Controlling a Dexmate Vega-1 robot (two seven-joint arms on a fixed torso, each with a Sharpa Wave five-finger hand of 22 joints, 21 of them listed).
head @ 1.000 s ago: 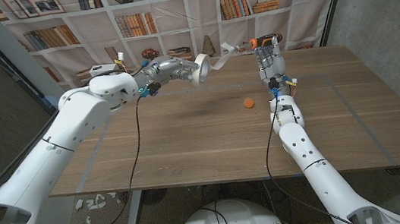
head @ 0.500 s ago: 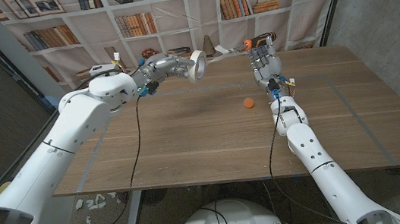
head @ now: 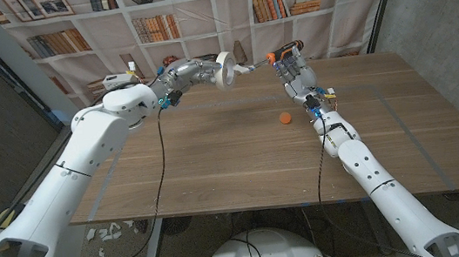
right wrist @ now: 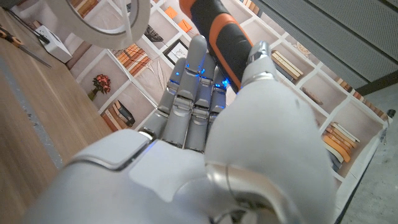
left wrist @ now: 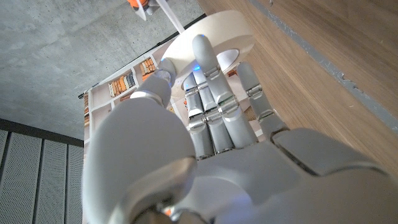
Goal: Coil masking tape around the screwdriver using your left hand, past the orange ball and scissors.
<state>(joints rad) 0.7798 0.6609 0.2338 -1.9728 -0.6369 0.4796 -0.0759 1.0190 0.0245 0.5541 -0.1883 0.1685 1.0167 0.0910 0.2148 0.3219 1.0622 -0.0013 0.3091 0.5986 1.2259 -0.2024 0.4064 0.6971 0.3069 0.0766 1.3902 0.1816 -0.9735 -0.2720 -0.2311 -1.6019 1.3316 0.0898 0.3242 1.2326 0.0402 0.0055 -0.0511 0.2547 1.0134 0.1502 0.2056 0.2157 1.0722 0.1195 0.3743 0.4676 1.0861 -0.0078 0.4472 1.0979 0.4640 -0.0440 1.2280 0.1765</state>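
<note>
White bookshelves with books and framed pictures ran across the top of the head view, behind a brown wooden table (head: 241, 153). In the upper middle of that frame, above the table's far part, the left hand (head: 198, 72) gripped a wide white roll of masking tape (head: 224, 70), its fingers (left wrist: 208, 62) closed over the roll's outer face. A thin strip of tape ran from the roll toward the right, to the orange-and-black-handled screwdriver (head: 281, 50). The right hand (head: 295, 74) was clamped on that handle, holding the tool up off the table.

By the look of it, the winding step was under way: the tape seemed already stuck to the tool. The next move likely called for carrying the roll around the screwdriver with the strip kept taut, while the right hand held steady.

A small orange ball (head: 285, 118) lay on the table just right of centre, below the right hand and apart from it. I could not make out any scissors, and no container was visible.
</note>
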